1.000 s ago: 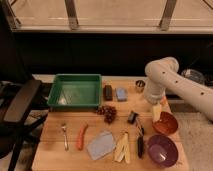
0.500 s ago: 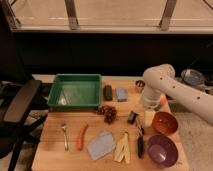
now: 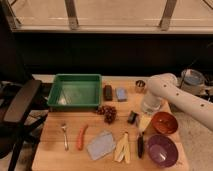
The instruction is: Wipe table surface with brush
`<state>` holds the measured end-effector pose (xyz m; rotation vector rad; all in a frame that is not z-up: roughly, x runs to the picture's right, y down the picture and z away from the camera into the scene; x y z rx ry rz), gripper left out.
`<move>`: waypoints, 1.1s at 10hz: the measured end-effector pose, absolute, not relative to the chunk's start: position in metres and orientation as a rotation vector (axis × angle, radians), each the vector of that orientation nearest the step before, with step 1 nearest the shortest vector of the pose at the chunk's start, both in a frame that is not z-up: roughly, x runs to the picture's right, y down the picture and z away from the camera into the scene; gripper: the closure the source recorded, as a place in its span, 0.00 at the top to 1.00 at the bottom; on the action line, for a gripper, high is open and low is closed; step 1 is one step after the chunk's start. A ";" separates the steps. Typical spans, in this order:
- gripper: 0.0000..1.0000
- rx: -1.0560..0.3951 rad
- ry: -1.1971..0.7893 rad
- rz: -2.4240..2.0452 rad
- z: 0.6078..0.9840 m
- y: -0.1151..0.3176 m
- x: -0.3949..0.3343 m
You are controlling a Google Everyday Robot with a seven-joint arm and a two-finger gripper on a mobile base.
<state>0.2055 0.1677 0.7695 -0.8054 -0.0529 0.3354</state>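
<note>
Shows gripper [image 3: 150, 107] poised just behind brush [image 3: 141, 136], jaws wide, holding nothing. Could clip red bowl [image 3: 166, 123] right of brush, or pinch thin handle off-centre and drop it.

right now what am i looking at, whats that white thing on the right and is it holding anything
This is a single picture, from one camera looking down on a wooden table; where the camera is mounted I cannot tell. The white tube coming in from the right is a robot arm. At its end is the gripper, a two-finger clamp, hanging open over the table's right side, just above the brush. It holds nothing; the brush lies flat on the planks. Also lying there: a green tray, a black block, a fork, a grey-blue cloth, a reddish bowl and a purple bowl. The job is to wipe the table with that brush.
</note>
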 end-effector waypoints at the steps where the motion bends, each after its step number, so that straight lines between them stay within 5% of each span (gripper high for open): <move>1: 0.80 -0.805 -0.053 0.336 0.769 0.168 0.206; 11: 0.80 -0.684 0.075 0.489 0.804 0.188 0.217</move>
